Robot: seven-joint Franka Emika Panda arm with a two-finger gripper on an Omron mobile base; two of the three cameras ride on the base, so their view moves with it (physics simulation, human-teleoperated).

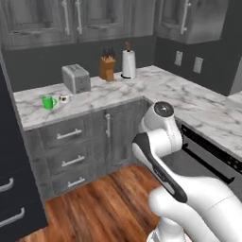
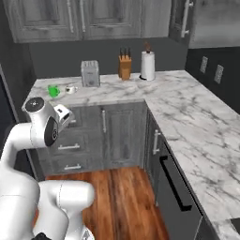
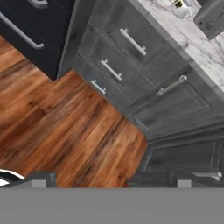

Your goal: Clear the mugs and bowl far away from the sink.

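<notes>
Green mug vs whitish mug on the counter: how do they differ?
The green mug is bright green all over; the whitish mug is pale with dark marks. The green one looks taller and sits nearer the counter's left end; the whitish one is closer to the toaster. Both stand upright on the marble counter.

Even, soft light fills the kitchen, brightest on the marble counter (image 1: 189,101) and dim under the cabinets (image 1: 90,19). Shadows are faint. All pictures look slightly blurred and low in detail.

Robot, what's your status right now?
Tool high over the wood floor, holding nothing. Green mug and whitish mug on the counter beside the toaster.
</notes>
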